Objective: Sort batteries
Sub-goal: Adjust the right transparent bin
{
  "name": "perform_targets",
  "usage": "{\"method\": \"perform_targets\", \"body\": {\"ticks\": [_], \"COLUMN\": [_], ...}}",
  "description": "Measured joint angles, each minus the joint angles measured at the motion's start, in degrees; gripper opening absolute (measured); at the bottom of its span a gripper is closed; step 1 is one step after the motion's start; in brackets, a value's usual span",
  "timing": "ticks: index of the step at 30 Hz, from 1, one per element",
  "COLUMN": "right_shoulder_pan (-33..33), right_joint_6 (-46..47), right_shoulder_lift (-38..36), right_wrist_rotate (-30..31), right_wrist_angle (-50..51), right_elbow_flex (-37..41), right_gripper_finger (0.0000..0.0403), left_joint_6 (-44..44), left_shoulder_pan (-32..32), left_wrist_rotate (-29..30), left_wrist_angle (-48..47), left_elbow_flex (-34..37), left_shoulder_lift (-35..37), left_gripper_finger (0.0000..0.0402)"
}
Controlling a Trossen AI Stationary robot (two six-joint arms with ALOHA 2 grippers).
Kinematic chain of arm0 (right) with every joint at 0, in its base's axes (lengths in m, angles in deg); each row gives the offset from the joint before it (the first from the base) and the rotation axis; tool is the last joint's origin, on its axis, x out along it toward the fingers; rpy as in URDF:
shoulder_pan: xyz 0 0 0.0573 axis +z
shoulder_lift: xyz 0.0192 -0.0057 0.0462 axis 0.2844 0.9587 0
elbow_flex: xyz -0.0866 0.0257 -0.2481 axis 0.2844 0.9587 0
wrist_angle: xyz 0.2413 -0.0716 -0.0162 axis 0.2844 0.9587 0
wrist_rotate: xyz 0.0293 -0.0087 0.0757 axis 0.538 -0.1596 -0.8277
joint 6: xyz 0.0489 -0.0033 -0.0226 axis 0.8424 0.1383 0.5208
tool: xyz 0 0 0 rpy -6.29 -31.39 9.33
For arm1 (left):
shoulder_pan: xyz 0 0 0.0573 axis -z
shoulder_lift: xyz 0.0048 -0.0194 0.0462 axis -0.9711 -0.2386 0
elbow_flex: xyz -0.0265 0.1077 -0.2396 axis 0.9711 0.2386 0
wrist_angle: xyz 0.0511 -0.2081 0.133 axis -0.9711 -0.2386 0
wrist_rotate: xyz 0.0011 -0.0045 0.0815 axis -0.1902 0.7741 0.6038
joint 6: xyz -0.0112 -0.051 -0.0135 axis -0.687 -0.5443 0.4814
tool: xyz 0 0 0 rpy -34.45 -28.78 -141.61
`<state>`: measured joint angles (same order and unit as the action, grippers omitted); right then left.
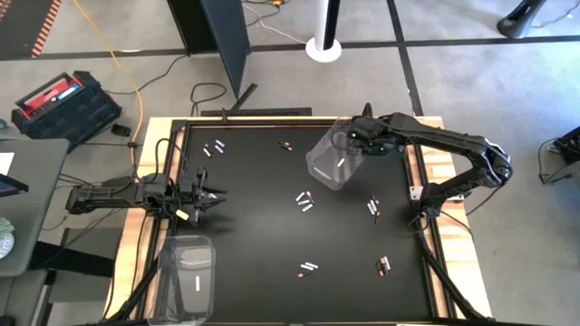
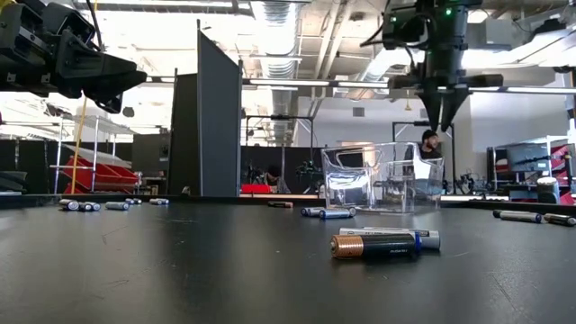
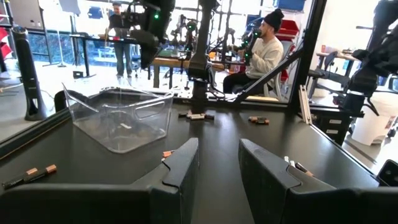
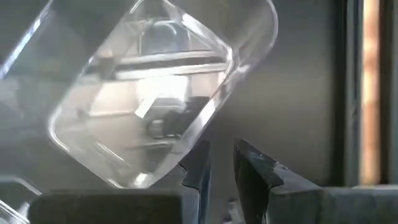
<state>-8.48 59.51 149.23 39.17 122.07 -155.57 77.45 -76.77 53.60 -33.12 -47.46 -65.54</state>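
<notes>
1. We see the right gripper (image 1: pixel 355 138) poised above the far clear bin (image 1: pixel 333 159), at its rim on the right-hand side; its fingers (image 4: pixel 252 168) stand slightly parted with nothing between them.
2. In the low view that right gripper (image 2: pixel 444 121) hangs point-down over the far clear bin (image 2: pixel 371 177), clear of the rim.
3. We see the left gripper (image 1: pixel 216 195) raised at the table's left edge, well apart from the far clear bin, pointing toward it; its fingers (image 3: pixel 181 163) are parted and empty.
4. No battery lies inside the far clear bin.
5. The batteries (image 1: pixel 304 201) lie loose on the black table (image 1: pixel 263 235), scattered in small clusters around the far clear bin: some nearer us than it, some to its left by the far edge, some to its right.
6. In the low view a copper-and-black battery (image 2: pixel 376 246) lies closest to the camera, in front of the far clear bin, with a white one touching just behind it.
7. A second clear bin (image 1: pixel 188 276) sits at the near left corner, well apart from the far clear bin, holding no battery.
8. Beyond the table, behind the far clear bin, a seated person (image 3: pixel 260 55) shows in the room.
</notes>
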Motion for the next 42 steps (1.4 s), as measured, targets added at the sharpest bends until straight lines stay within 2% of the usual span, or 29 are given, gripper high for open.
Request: {"method": "perform_targets", "body": {"ticks": [10, 16, 27, 32, 38, 42], "right_shoulder_pan": [2.53, 2.52, 2.33, 2.46, 3.71, 3.75], "right_joint_6": [18.10, 21.70, 26.27, 31.77, 32.27, 32.26], "right_shoulder_lift": [3.93, 4.50, 4.50, 4.52, 4.51, 4.39], "right_wrist_rotate": [-1.70, -1.73, -1.73, -2.80, -2.98, -3.17], "right_wrist_angle": [-2.42, -7.56, -6.21, -7.64, -15.49, -15.90], "right_elbow_flex": [3.16, 3.16, 3.18, 7.43, 11.47, 11.69], "right_gripper_finger": [0.0088, 0.0088, 0.0088, 0.0088, 0.0088, 0.0088], "left_joint_6": [0.00, 0.00, 0.00, 0.00, 0.00, 0.02], "left_shoulder_pan": [0.02, 0.00, -0.01, 0.00, 0.01, 0.01], "left_wrist_rotate": [0.00, 0.00, 0.00, 0.00, 0.00, 0.00], "left_wrist_angle": [0.00, -0.01, 0.00, 0.00, -0.01, -0.02], "left_elbow_flex": [0.00, 0.00, 0.01, 0.00, 0.00, 0.01], "left_shoulder_lift": [-0.01, 0.00, 0.00, 0.00, 0.02, 0.01], "left_gripper_finger": [0.0112, 0.0112, 0.0112, 0.0112, 0.0112, 0.0112]}}
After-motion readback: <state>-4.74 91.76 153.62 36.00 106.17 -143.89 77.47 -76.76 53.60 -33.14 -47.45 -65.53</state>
